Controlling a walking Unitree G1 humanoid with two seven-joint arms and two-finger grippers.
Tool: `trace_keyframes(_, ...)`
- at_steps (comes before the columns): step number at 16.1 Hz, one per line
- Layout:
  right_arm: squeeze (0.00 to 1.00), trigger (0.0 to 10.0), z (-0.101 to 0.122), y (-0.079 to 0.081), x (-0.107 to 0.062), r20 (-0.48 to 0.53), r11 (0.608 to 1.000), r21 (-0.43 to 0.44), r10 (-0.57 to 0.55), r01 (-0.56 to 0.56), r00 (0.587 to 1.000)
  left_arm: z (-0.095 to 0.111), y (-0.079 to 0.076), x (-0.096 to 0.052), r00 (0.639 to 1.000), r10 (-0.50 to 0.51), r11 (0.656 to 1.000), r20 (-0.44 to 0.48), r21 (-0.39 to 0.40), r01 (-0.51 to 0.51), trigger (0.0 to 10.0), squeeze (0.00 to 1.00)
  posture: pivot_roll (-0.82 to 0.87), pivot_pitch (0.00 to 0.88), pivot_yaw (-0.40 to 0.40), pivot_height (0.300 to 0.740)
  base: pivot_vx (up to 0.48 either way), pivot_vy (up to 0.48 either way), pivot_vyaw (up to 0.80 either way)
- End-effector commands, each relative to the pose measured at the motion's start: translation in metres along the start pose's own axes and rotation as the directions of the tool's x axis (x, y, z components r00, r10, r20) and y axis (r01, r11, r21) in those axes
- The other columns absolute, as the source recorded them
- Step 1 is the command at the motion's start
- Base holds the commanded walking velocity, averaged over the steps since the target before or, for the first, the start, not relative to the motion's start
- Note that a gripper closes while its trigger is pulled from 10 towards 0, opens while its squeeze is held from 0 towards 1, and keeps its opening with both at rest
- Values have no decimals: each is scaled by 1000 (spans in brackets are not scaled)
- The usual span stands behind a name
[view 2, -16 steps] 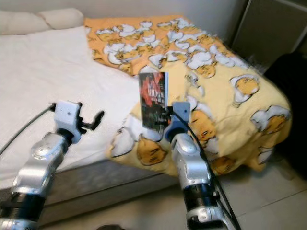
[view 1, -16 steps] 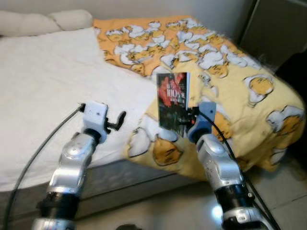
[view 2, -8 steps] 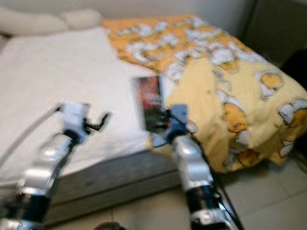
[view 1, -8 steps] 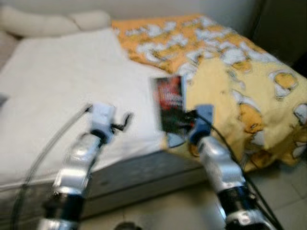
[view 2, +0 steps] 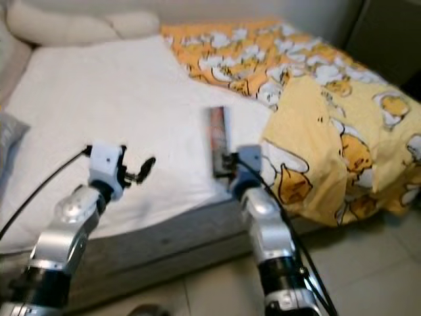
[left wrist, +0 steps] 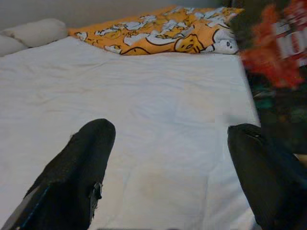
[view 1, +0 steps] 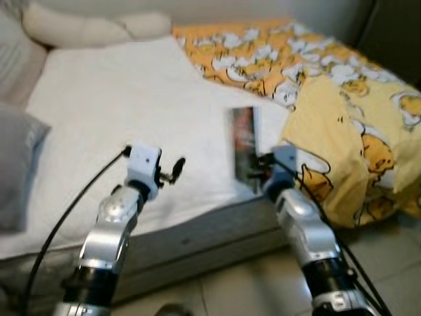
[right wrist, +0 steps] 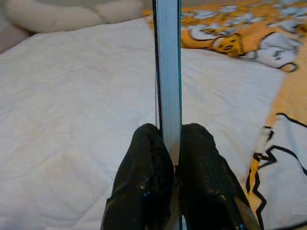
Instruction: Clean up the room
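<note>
Right gripper (right wrist: 168, 158) clamped on book (view 1: 244, 146), held upright over bed (view 1: 118, 99) edge beside blanket (view 1: 355, 151), likely for carrying off. Left gripper (left wrist: 168, 158) spread wide, empty, above sheet.

Bed (view 1: 118, 99) with white sheet spans the frame's upper left and centre. 2 cream pillows (view 1: 85, 26) lie along its top edge. Yellow-orange patterned duvet (view 1: 342, 112) covers its right side. Grey cushion (view 1: 16, 164) at left edge.

Right gripper (right wrist: 169, 143) jaws clamped; left gripper (left wrist: 168, 143) jaws spread.
</note>
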State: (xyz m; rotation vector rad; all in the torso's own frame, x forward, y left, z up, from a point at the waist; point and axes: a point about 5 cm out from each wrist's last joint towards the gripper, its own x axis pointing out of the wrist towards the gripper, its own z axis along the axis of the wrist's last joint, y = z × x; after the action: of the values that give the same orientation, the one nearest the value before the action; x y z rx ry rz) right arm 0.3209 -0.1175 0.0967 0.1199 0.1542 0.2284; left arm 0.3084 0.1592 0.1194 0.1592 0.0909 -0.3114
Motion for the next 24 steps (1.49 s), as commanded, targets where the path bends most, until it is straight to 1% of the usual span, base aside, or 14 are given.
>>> trace_keyframes(1,0,10000,15,11,3,67,999,-5,39,-39,997,1,7,-2,1000,22,1000,2,10,-22,10000,0,145,0,-6,740,0,412,0)
trace_keyframes(3,0,10000,14,12,2,65,999,-6,43,-43,997,1,7,-2,1000,25,1000,1,9,-25,10000,0,146,0,-6,740,0,407,0)
trace_keyframes(6,0,10000,12,13,2,62,999,-7,48,-48,997,0,9,-3,999,41,999,4,12,-41,10000,0,148,0,-8,740,0,0,0)
trace_keyframes(8,0,10000,12,14,1,65,999,-7,52,-52,997,0,10,-3,998,55,998,7,-6,-55,10000,0,150,0,-9,740,0,0,0)
trace_keyframes(9,0,10000,12,14,1,67,999,-9,53,-53,996,0,10,-3,998,57,998,-4,6,-57,10000,0,150,0,-9,740,0,0,0)
trace_keyframes(10,0,10000,11,14,1,66,998,-13,57,-56,996,-1,10,-2,998,56,998,-3,16,-56,10000,0,151,0,-9,740,0,0,0)
trace_keyframes(13,0,10000,11,17,1,61,996,-45,77,-74,995,1,10,-2,998,54,999,14,10,-54,10000,0,151,0,-8,740,0,0,0)
trace_keyframes(17,0,10000,10,17,0,55,996,-51,74,-71,996,0,13,-3,997,71,997,7,11,-71,10000,0,151,0,-8,740,271,0,706)
trace_keyframes(24,0,10000,9,17,0,49,995,-60,79,-76,996,1,14,-3,997,72,997,12,11,-72,10000,0,150,0,-8,740,348,0,800)
